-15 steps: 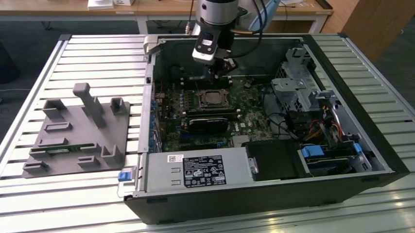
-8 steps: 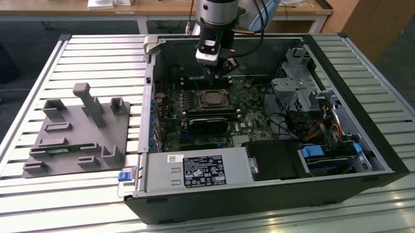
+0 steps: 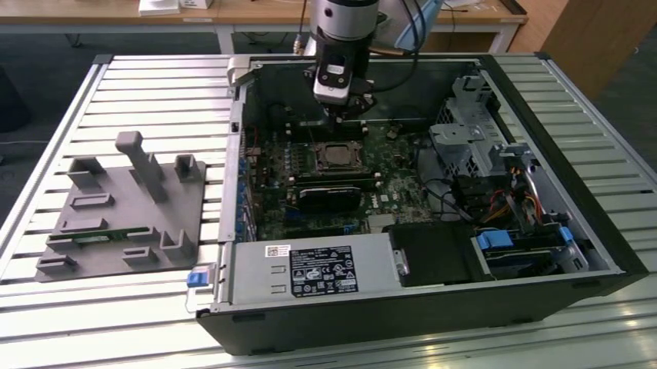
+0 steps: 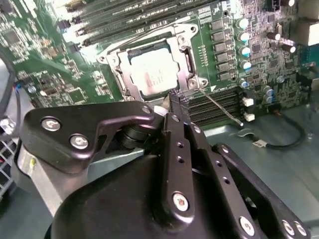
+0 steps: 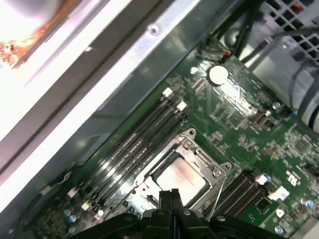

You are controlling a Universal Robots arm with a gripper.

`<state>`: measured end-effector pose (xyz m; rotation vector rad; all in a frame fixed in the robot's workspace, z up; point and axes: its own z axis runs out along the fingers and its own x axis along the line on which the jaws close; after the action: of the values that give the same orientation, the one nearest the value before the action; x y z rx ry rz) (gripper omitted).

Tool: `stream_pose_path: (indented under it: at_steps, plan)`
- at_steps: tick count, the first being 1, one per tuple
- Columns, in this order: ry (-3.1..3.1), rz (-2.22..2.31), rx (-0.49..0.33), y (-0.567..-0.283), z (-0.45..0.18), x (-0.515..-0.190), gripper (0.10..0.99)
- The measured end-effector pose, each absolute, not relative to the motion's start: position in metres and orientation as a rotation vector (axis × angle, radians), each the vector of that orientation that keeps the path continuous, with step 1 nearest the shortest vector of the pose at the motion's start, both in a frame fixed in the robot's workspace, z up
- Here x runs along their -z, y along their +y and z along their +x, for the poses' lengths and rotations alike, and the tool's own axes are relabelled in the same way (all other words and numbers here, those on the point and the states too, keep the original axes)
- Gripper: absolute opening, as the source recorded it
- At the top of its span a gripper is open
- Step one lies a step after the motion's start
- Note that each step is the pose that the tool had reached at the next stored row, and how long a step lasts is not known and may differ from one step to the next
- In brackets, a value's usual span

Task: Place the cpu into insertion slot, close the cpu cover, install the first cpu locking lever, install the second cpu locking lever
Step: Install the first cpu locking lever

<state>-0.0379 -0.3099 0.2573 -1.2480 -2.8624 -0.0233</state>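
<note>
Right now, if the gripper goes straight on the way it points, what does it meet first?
Probably the edge of the cpu cover, beside the cpu; the gripper points down at it. Depth is unclear there.

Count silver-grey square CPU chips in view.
1. The silver-grey square cpu lies framed by the thin silver metal cpu cover on the green circuit board; others may be hidden.

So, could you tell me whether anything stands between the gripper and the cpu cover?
Nothing visible does. In the second wrist view the gripper, fingers shut, sits at the edge of the cpu cover, which lies over the cpu, with a wire lever beside it.
</note>
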Motion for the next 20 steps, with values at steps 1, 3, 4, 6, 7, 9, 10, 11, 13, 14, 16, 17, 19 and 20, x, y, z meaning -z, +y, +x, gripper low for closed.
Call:
stream_pose_path:
  at_steps: [1,3,4,6,7,9,10,11,13,14,16,17,19,20]
  plan:
    - [-2.872,-1.225,0.024,-0.3099,-0.0379,-0.2570,0.106]
    - [-2.894,-1.170,0.023,-0.3099,-0.0379,-0.2566,0.106]
    - [-2.905,-1.144,0.023,-0.3099,-0.0379,-0.2563,0.106]
    - [-2.925,-1.092,0.023,-0.3099,-0.0379,-0.2556,0.106]
    - [-2.934,-1.065,0.022,-0.3099,-0.0379,-0.2553,0.106]
    - [-2.952,-1.019,0.022,-0.3099,-0.0379,-0.2549,0.106]
    - [-2.960,-1.002,0.023,-0.3100,-0.0379,-0.2547,0.106]
    - [-2.969,-0.978,0.024,-0.3100,-0.0378,-0.2545,0.106]
    - [-2.988,-0.926,0.025,-0.3099,-0.0379,-0.2541,0.106]
    - [-2.997,-0.901,0.026,-0.3099,-0.0379,-0.2539,0.106]
    - [-3.016,-0.879,0.032,-0.3099,-0.0379,-0.2536,0.106]
    - [-3.023,-0.869,0.034,-0.3099,-0.0378,-0.2534,0.106]
    - [-3.035,-0.839,0.036,-0.3099,-0.0378,-0.2533,0.106]
    - [-3.040,-0.823,0.036,-0.3099,-0.0378,-0.2533,0.106]
